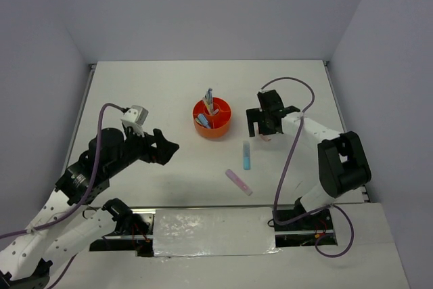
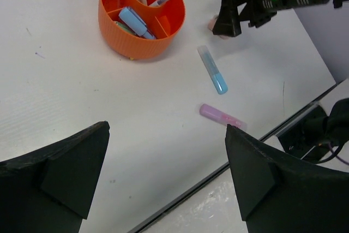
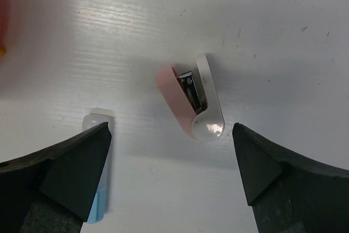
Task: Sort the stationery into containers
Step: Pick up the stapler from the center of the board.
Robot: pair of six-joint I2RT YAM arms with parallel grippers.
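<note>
The round orange organiser [image 1: 212, 118] stands mid-table and holds pens and a blue marker; it also shows in the left wrist view [image 2: 142, 15]. A blue marker [image 1: 246, 156] and a pink marker [image 1: 238, 182] lie loose in front of it. A small pink-white stapler lies on the table. My right gripper [image 1: 260, 130] hovers open just above it, a finger on either side, touching nothing. The blue marker's cap end [image 3: 96, 121] lies by its left finger. My left gripper [image 1: 169, 150] is open and empty, left of the organiser.
The table's near edge with a shiny metal strip [image 1: 213, 231] runs just in front of the pink marker [image 2: 221, 117]. Grey walls close in the table at the back and sides. The right arm's cable [image 1: 291, 147] loops above the table's right side.
</note>
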